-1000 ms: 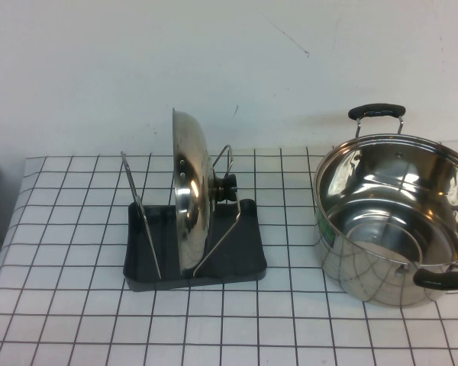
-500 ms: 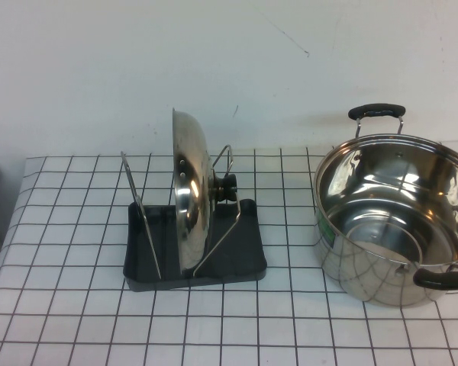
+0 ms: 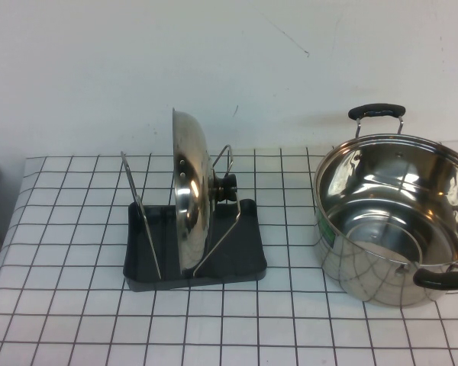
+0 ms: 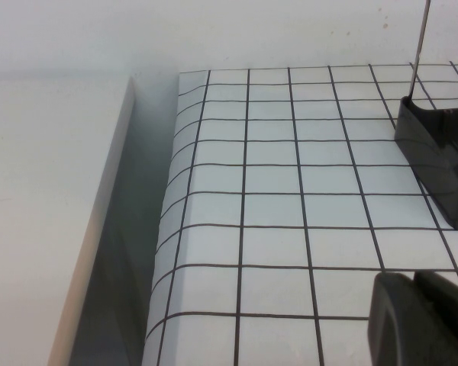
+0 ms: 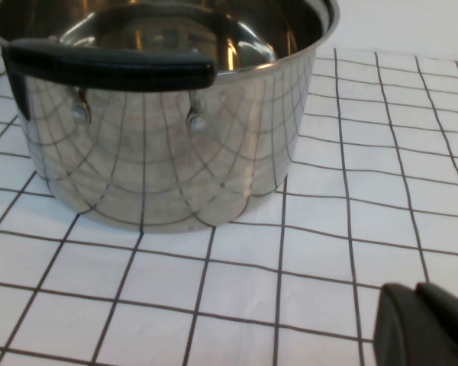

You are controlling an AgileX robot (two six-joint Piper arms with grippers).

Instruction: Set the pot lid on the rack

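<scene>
The pot lid [image 3: 189, 197] is stood upright in the rack [image 3: 248, 252], at 9 o'clock from the pot [image 3: 393, 221]. It could be tipped by a bump, its support being narrow. The left gripper [image 4: 424, 320] and right gripper [image 5: 427, 324] are parked low over the table; their fingers are closed.

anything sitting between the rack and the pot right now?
Nothing. In the high view, only bare checkered tablecloth separates the rack, which holds the pot lid upright, from the pot. Neither end effector appears in that view.
</scene>
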